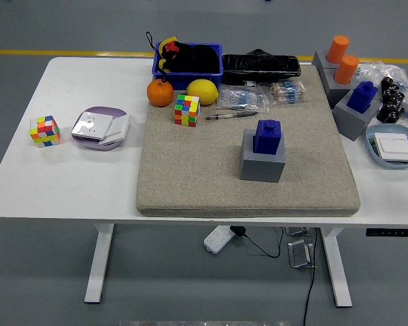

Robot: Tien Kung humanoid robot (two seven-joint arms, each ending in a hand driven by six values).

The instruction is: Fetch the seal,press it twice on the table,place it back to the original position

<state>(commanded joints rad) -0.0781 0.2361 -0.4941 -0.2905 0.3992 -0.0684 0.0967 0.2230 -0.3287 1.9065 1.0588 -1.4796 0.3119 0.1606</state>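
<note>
The blue seal (267,136) stands upright in a grey block holder (263,161) near the middle of the beige felt mat (190,176), with bare mat on all sides of it. Its stepped top pokes clear above the holder, and that knob looks like the natural place to take hold, pinched from opposite sides. It appears to be a small, stiff plastic piece, probably light, with smooth faces that could slip under a loose pinch; the holder is not fixed down as far as one can tell, so it may lift along with the seal if the fit is snug.

Neither robot hand is in view, so nothing can be said of their fingers, and the seal sits untouched; the fetch has not begun.

A second blue seal (362,96) sits in its own grey holder (353,115) at the mat's right edge, behind it two orange pegs (341,58) in a grey stand. At the far edge a blue bin (189,68) holds a black soft toy (183,53). An orange (160,93), a lemon (202,92), a colour cube (187,110) and a pen (231,115) lie near it. At the right, a pale blue dish (393,147) holds a white switch or socket panel; on the left, a purple plate (100,128) carries white wall sockets beside another colour cube (45,130).
</note>
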